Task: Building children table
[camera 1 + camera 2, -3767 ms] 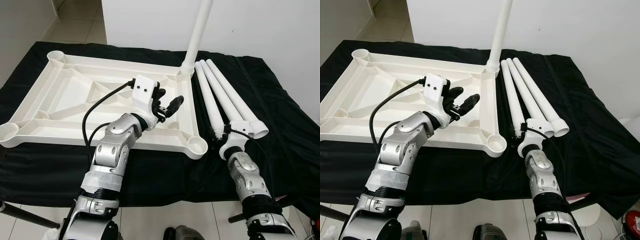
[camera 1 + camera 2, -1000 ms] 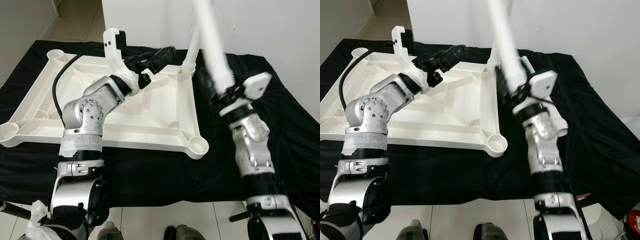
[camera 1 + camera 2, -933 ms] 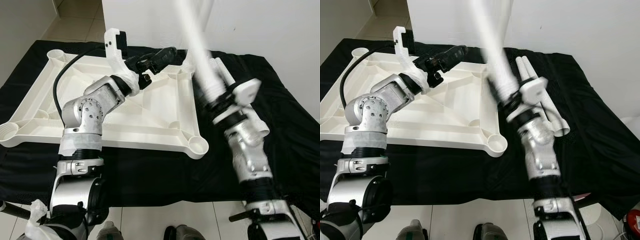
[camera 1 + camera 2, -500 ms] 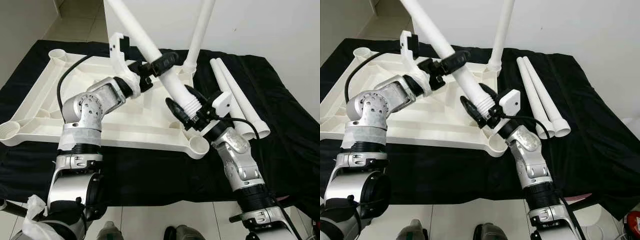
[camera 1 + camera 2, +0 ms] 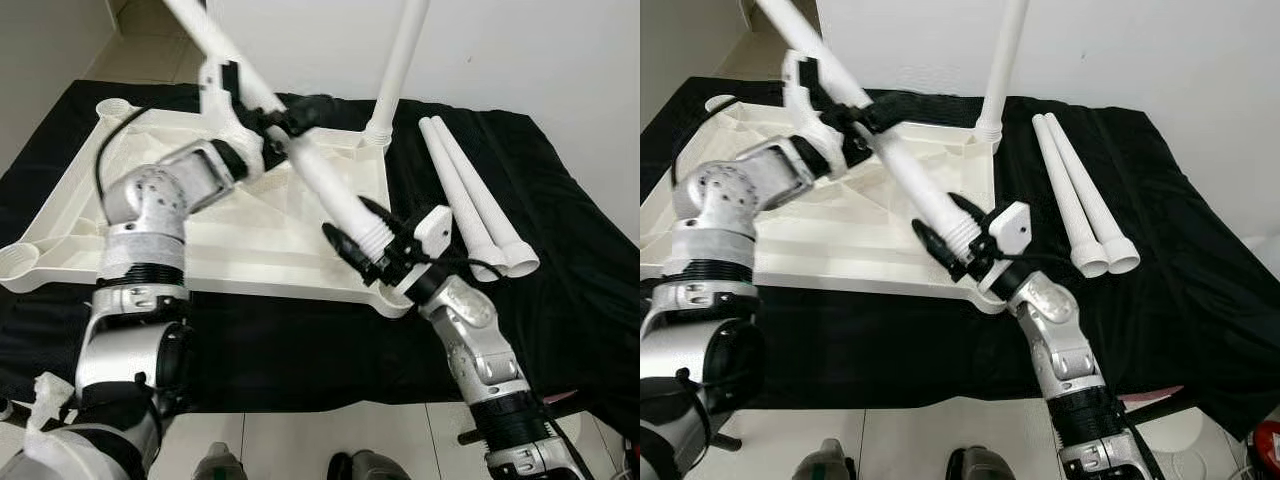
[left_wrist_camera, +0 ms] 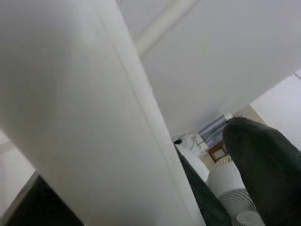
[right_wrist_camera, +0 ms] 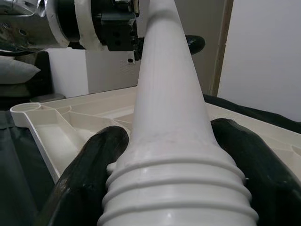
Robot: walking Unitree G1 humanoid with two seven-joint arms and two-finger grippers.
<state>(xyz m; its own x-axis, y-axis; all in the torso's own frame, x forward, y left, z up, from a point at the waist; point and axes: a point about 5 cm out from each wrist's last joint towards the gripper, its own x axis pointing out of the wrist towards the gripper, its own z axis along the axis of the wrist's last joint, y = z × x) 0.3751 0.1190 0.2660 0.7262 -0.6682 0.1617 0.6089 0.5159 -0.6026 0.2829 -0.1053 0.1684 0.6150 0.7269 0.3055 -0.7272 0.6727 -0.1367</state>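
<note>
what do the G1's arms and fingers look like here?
Both arms are jointed silver metal, each with a white wrist housing and a looping black cable. The left gripper and right gripper each have two long, rounded black fingers. White tape wraps the left upper arm.

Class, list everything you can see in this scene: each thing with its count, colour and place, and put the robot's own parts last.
Tabletop: one, white, upside down on the cloth.
Fitted leg: one, white, upright in the far right corner socket.
Held leg: one, white, slanted above the tabletop.
Spare legs: two, white, side by side on the cloth to the right.
Cloth: one, black, beneath everything.
Left pincer: black, open at the held leg's shaft.
Right pincer: black, shut on its threaded end.
</note>
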